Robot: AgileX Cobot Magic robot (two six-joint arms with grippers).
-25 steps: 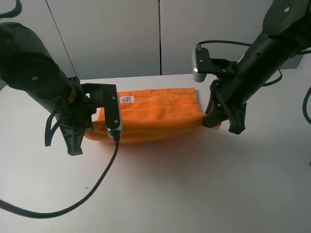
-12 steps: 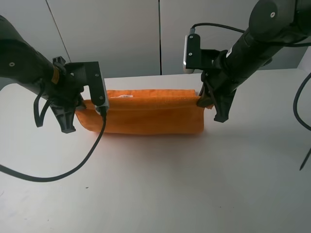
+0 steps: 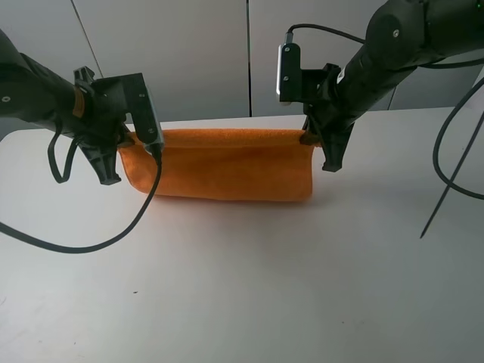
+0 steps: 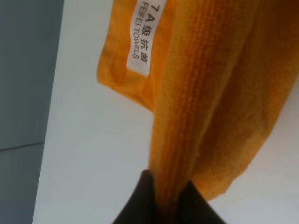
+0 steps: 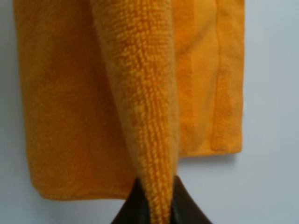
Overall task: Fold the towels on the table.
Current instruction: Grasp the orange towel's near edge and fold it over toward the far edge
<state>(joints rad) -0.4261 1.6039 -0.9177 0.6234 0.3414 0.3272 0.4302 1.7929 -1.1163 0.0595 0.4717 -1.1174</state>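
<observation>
The orange towel [image 3: 219, 162] hangs stretched between my two grippers above the white table [image 3: 242, 287], its lower fold resting on the surface. My left gripper [image 3: 130, 141] is shut on the towel's left top corner; the left wrist view shows the cloth [image 4: 201, 93] pinched between the dark fingertips [image 4: 140, 198], with the white label [image 4: 145, 39] further along. My right gripper [image 3: 308, 138] is shut on the right top corner, and the right wrist view shows the terry fold [image 5: 140, 102] running into the closed fingertips [image 5: 133, 205].
Grey wall panels [image 3: 197, 53] stand behind the table's far edge. A black cable [image 3: 98, 246] from the left arm loops over the table at the front left. Another cable [image 3: 446, 181] hangs at the right.
Both grippers have carried the towel's held edge up and toward the far side of the table. The cloth now hangs taut as a flat band, and the label has gone out of the exterior view.
</observation>
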